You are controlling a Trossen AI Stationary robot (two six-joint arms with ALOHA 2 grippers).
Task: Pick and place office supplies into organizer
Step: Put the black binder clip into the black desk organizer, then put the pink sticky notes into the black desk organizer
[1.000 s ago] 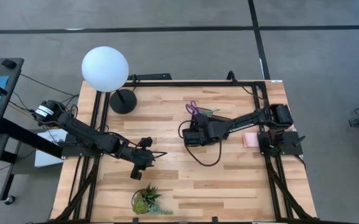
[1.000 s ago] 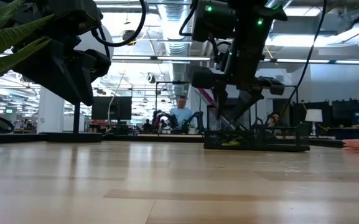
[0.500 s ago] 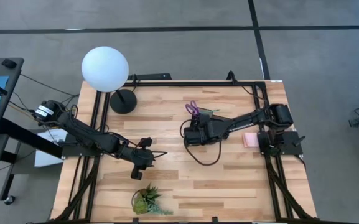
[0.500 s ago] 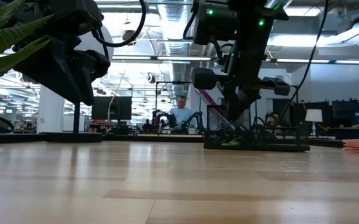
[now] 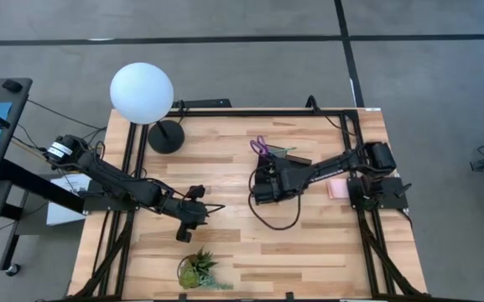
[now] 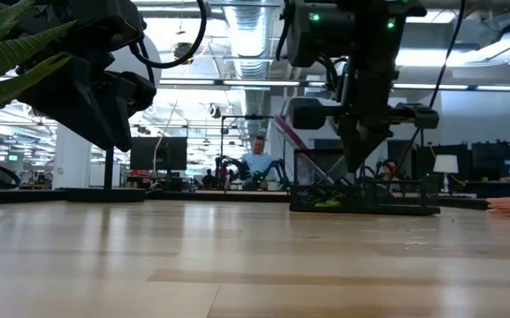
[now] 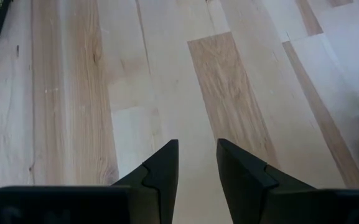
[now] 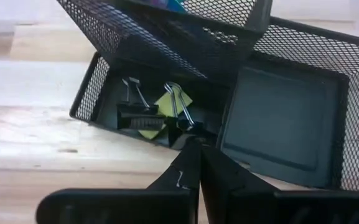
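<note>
The black mesh organizer (image 8: 291,118) stands on the table right of centre and also shows in the low view (image 6: 365,201). Two black clips (image 8: 135,112) and a yellow piece (image 8: 170,102) lie in its small low section. Purple scissor handles (image 5: 260,147) and a green pen (image 6: 287,134) stick up out of its taller compartment. My right gripper (image 8: 198,158) hangs shut just above the low tray, pointing down, with nothing between its fingers. My left gripper (image 7: 196,163) stands open over bare wood at the table's left of centre (image 5: 201,210). A pink sticky-note pad (image 5: 338,189) lies flat at the right.
A lamp with a white globe (image 5: 142,92) and a round black base (image 5: 165,137) stands at the far left. A small green plant (image 5: 198,270) sits near the front edge. Black frame rails (image 5: 367,218) run along both table sides. Bare wood lies between the two arms.
My right gripper has shut its fingers above the organizer's low tray. It has also shifted a little toward the table's right edge. The clips and the yellow piece lie in the tray.
</note>
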